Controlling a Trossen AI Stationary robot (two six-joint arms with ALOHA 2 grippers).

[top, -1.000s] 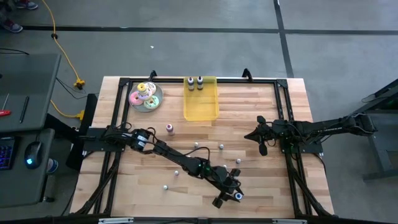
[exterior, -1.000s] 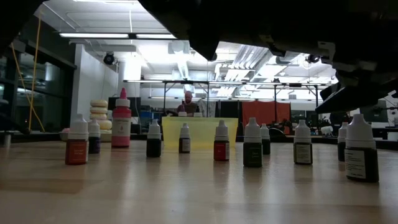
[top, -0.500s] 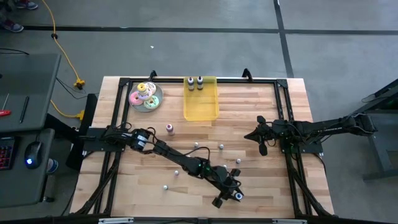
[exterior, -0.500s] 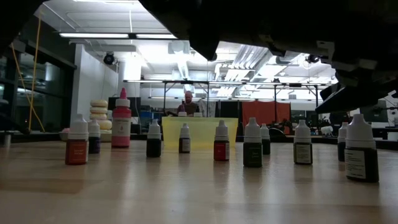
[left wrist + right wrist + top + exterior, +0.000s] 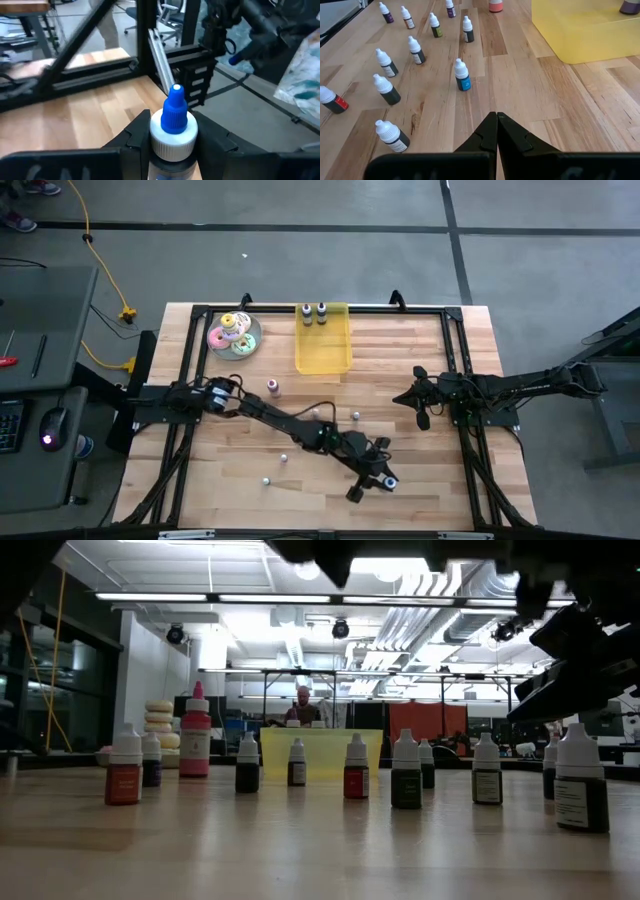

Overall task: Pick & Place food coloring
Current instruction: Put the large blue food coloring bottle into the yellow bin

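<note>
left gripper [image 5: 172,145] clamps a blue-capped bottle [image 5: 174,122] just below its white collar, fingers [image 5: 137,137] pressed to both sides, cap pointing up so it rides upright. seen from above, that gripper [image 5: 372,480] sits at the near-right part of the table [image 5: 420,490], arm stretched diagonally across the wood from the left side. likely stage: bottle gripped and ready to carry to the yellow tray [image 5: 323,350] at the far edge, where two bottles [image 5: 313,312] already stand, apparently the drop spot.

right gripper [image 5: 496,131] waits w/ fingers together, holding nothing, at the right side of the table [image 5: 420,402], well apart from the action.

other food coloring bottles [image 5: 461,76] stand scattered over the table btwn the arms; a pink bottle [image 5: 273,387] sits near the tray, a plate of donuts [image 5: 235,332] at far left. a person [image 5: 303,708] shows in the room beyond.
</note>
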